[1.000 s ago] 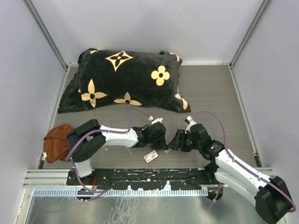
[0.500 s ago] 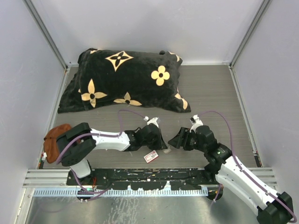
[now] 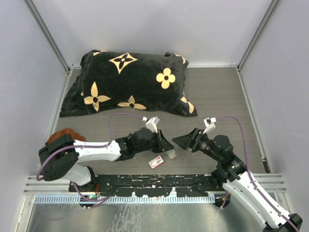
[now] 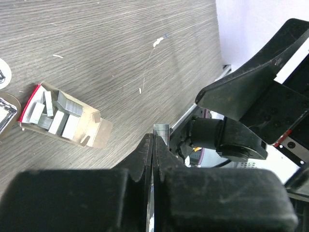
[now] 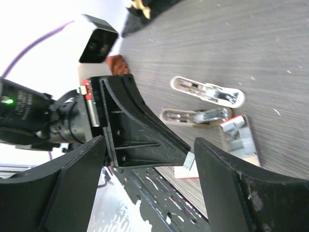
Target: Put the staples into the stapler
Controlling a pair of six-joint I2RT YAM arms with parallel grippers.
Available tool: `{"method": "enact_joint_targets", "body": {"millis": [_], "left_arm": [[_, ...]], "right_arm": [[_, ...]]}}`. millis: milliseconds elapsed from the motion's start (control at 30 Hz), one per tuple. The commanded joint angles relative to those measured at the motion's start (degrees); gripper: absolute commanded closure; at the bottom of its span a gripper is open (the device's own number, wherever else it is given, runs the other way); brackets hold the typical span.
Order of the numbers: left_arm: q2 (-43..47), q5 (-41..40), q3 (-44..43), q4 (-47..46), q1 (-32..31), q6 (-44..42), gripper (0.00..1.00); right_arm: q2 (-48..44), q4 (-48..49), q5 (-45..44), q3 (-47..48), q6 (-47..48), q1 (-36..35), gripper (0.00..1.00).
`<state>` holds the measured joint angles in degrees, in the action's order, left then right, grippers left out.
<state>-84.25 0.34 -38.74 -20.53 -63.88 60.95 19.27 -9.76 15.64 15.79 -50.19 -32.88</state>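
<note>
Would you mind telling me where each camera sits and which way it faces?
Top external: above and behind the robot, looking down at the table, pillow, left arm and right arm.
Left wrist: on the left arm, looking along the shut left pincer at the staple strip it grips.
Right wrist: on the right arm, facing the left pincer through the open right pincer.
Shared: both wrist views show that staple strip.

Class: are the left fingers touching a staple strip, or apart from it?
Touching. The left wrist view shows the shut left fingers pinching a staple strip at their tips.
</note>
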Motion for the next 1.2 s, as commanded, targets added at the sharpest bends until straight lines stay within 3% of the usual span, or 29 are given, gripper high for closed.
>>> {"method": "enact_joint_targets", "body": {"millis": [0,167,367,700,1167], "left_arm": [[5.14,-0.13,2.52,-7.36,1.06,1.43,1.00],[9.35,2.02,6.24,-15.60,2.02,4.11,1.00],[14.71,3.60,7.92,-18.30,2.81,5.49,1.00],[18.61,3.75,8.98,-20.43,3.43,6.32,1.00],[18.24,5.04,8.23,-22.15,3.52,6.90,1.00]], "right_arm": [[-2.96,12.35,2.15,-2.62,-6.48,-0.08,0.19],[-3.21,21.06,4.73,-6.13,-11.09,-0.08,0.19],[0.15,29.28,8.35,-7.22,-13.61,-0.07,0.23],[5.78,49.25,10.71,-11.46,-22.09,-0.08,0.45],[6.35,54.54,11.20,-12.41,-25.23,-0.08,0.60]]}}
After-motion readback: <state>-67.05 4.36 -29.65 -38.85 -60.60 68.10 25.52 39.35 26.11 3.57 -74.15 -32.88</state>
